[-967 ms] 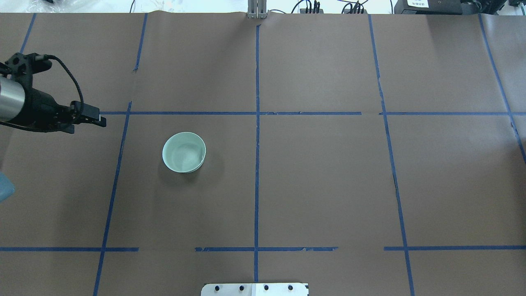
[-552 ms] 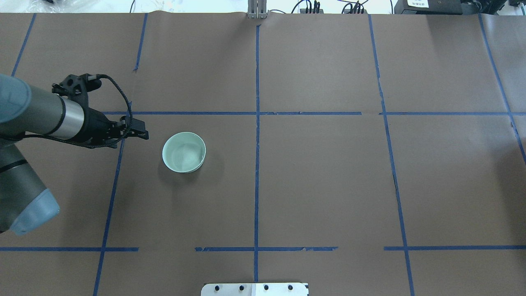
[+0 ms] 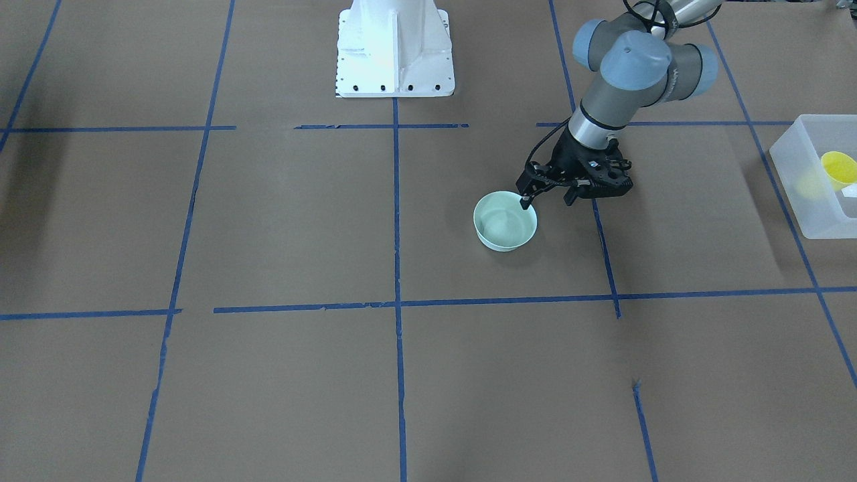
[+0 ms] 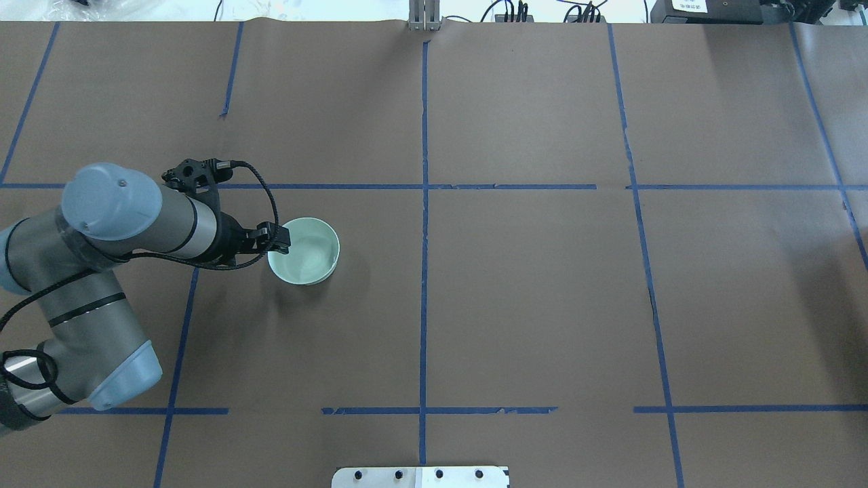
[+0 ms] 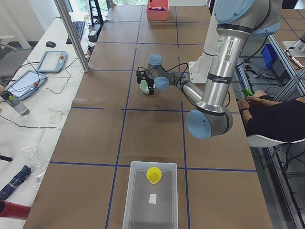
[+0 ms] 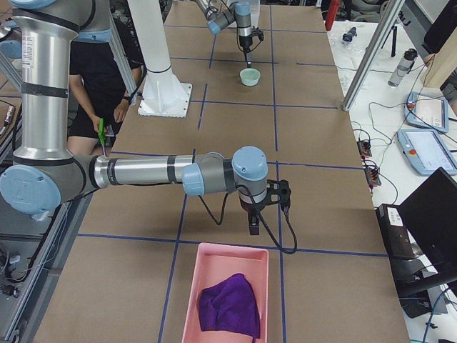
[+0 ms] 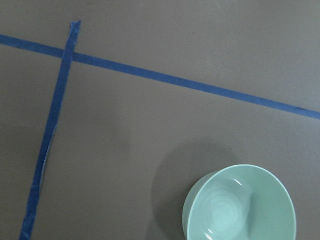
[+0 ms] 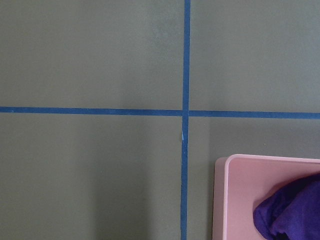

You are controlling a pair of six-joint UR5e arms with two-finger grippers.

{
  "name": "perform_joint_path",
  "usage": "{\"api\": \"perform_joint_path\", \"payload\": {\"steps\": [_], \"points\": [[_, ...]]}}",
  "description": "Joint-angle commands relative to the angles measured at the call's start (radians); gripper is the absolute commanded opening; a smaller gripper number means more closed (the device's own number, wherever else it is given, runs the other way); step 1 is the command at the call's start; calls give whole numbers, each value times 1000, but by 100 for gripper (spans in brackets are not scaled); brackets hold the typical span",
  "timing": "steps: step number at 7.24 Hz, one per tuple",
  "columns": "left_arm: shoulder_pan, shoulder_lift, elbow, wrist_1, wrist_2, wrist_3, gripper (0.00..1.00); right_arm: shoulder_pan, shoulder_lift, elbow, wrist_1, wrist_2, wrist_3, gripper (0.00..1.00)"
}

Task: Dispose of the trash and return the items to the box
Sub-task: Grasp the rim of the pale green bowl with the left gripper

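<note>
A pale green bowl (image 3: pixel 505 227) stands upright and empty on the brown table; it also shows in the overhead view (image 4: pixel 308 254) and the left wrist view (image 7: pixel 240 207). My left gripper (image 3: pixel 548 199) is open at the bowl's rim on the robot's left side (image 4: pixel 261 244); one finger is over the rim, the other outside it. The yellow cup (image 3: pixel 838 169) lies inside the translucent box (image 3: pixel 803 201), far to the robot's left (image 5: pixel 143 210). My right gripper (image 6: pixel 253 221) hangs beside a pink bin; I cannot tell whether it is open or shut.
The pink bin (image 6: pixel 225 275) holds a purple cloth (image 6: pixel 230 306) at the robot's right end of the table. A small white item (image 5: pixel 152 198) lies in the box. The white robot base (image 3: pixel 394 47) stands at the table's edge. A seated person (image 5: pixel 276 119) is beside the robot.
My left arm has swung in from the left edge toward the table's middle, and its gripper has gone from well clear of the bowl to the bowl's rim. The bowl has not moved.
</note>
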Motion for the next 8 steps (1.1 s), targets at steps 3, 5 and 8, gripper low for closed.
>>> {"api": "perform_joint_path", "payload": {"steps": [3,5,8], "points": [[26,-33,69,3,8,-5,36,-4,2,0,3,-2,-1,100],[26,-33,64,3,6,-3,0,-5,2,3,3,-2,-5,100],[14,-30,26,5,-8,6,0,-7,4,7,3,-2,-11,100]]}}
